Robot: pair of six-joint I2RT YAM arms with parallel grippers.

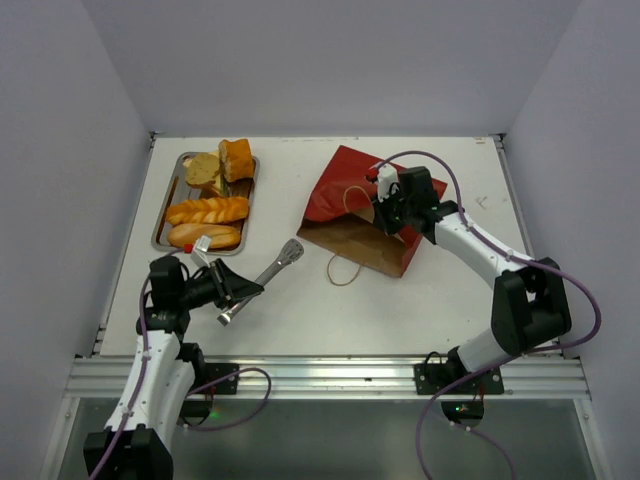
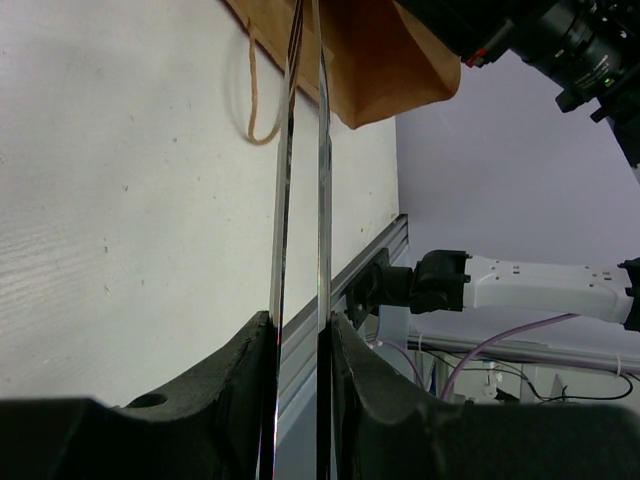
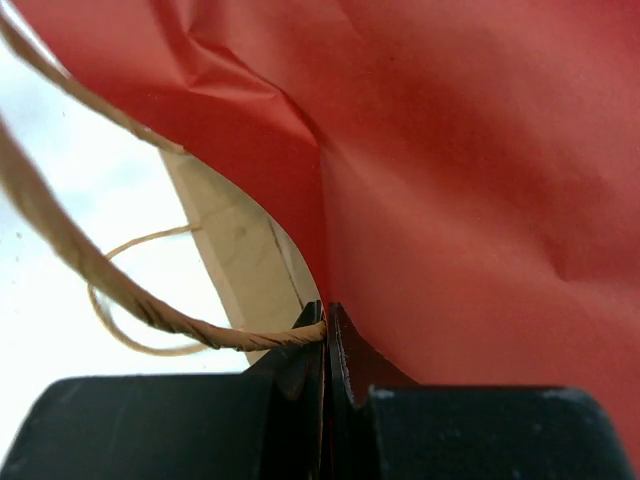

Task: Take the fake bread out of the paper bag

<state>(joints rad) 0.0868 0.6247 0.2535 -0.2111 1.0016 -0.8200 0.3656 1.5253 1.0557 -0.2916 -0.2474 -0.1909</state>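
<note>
The red paper bag (image 1: 345,190) lies on its side at centre right, its brown mouth (image 1: 362,245) facing the near left. My right gripper (image 1: 386,214) is shut on the bag's upper rim where a string handle (image 3: 100,280) is fixed. In the right wrist view the gripper (image 3: 326,308) pinches red paper (image 3: 470,200). Fake bread (image 1: 208,210) lies in the steel tray (image 1: 159,228) at far left, several pieces. Anything inside the bag is hidden. My left gripper (image 1: 236,292) is shut on metal tongs (image 1: 268,272), whose two arms (image 2: 321,180) run between its fingers and point towards the bag.
The bag's lower string handle (image 1: 341,272) loops loose on the white table. An aluminium rail (image 1: 330,375) runs along the near edge. Grey walls close in the far side and both flanks.
</note>
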